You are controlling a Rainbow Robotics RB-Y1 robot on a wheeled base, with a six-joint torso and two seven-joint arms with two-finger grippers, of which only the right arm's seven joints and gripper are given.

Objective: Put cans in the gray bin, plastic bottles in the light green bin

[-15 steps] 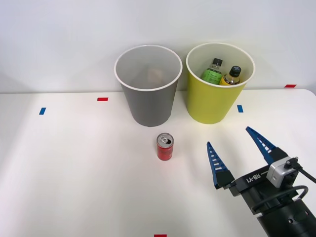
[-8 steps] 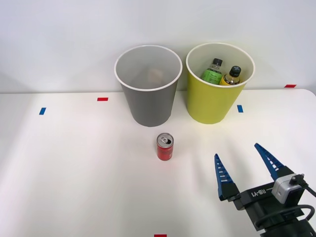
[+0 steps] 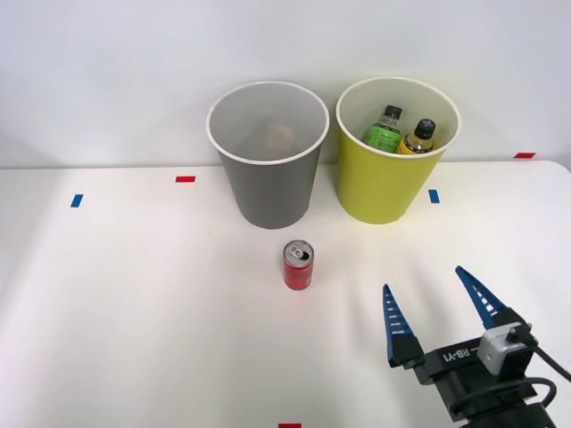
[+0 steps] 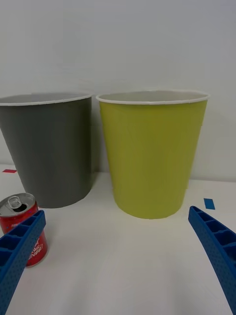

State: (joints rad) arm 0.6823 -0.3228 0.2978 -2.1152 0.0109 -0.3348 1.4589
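A red can (image 3: 298, 265) stands upright on the white table in front of the gray bin (image 3: 268, 156); in the wrist view the red can (image 4: 24, 229) sits partly behind one blue finger (image 4: 17, 251). Something pale and orange shows faintly inside the gray bin. The light green bin (image 3: 396, 152) holds two plastic bottles with black caps, one green-labelled (image 3: 384, 130) and one yellow-orange (image 3: 417, 138). My right gripper (image 3: 431, 297) is open at the front right, well right of the can, holding nothing. Both bins, gray (image 4: 49, 147) and light green (image 4: 152, 152), face the wrist camera.
Small red tape marks (image 3: 186, 179) and blue tape marks (image 3: 77, 201) dot the white table (image 3: 134, 303). A white wall stands close behind the bins. Open tabletop lies to the left of the can.
My right gripper pulled back toward the table's front edge over the last second, then shifted slightly left. It stayed open. The can, bins and bottles have not moved.
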